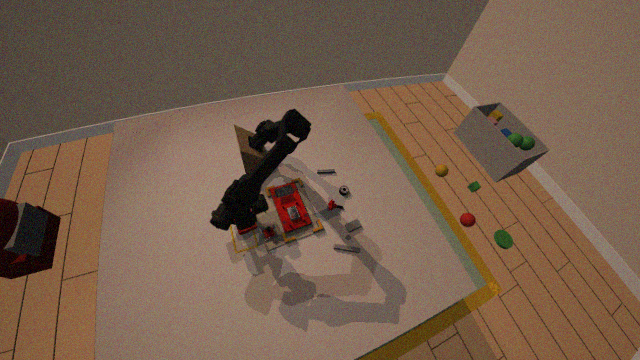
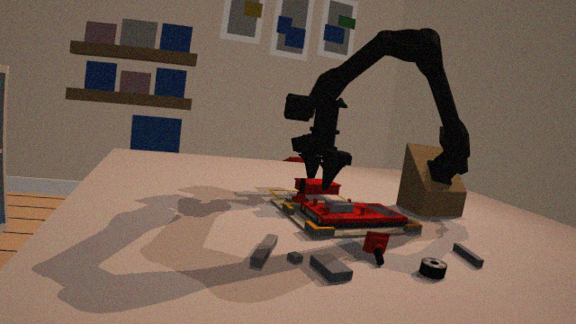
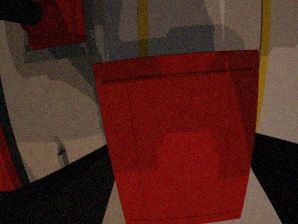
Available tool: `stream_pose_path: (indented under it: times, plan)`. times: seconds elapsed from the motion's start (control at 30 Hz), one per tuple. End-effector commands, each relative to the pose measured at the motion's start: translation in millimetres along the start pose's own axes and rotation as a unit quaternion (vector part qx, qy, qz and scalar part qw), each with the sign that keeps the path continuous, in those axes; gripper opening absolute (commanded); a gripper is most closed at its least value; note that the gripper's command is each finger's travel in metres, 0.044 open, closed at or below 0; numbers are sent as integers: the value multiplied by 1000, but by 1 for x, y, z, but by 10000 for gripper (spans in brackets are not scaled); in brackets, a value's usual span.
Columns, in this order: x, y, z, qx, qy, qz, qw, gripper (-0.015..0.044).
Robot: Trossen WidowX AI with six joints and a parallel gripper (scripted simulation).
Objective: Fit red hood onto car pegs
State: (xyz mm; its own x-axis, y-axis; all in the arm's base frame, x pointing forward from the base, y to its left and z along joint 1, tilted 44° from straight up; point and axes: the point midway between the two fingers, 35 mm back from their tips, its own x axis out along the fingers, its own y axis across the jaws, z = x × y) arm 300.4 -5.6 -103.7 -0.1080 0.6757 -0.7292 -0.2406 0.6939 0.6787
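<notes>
The red hood [image 1: 247,230] [image 2: 317,186] [image 3: 185,110] is between the fingers of my gripper [image 1: 245,224] [image 2: 319,184] [image 3: 180,147], which is shut on its two sides. In the exterior view it looks level and a little above the table, roof up. The corner holes do not show. The red chassis [image 1: 281,202] [image 2: 378,216] sits beside it in the jig [image 1: 318,228] [image 2: 319,230]. The grey engine block [image 1: 293,213] [image 2: 340,207] is on its deck, with short red pegs around it.
A small red part with a black knob [image 1: 269,232] [image 3: 60,25] stands between hood and jig. A yellow outline [image 1: 246,250] [image 3: 143,30] is under the hood. Grey bars, a black wheel [image 1: 344,190] [image 2: 433,268] and another red part [image 2: 376,242] lie beyond the jig. A brown wedge block [image 2: 427,198] stands near the arm's base.
</notes>
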Motion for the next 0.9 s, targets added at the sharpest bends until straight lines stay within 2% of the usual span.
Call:
stream_pose_path:
  times: [0.0,0.43,0.7,0.87]
  plan:
    - [-21,-1,2,-4,-2,-5,1000,0]
    - [-75,-2,2,-3,-1,-6,1000,0]
    - [-77,-1,2,0,-4,-5,1000,0]
    - [-80,27,17,7,-3,-8,1000,0]
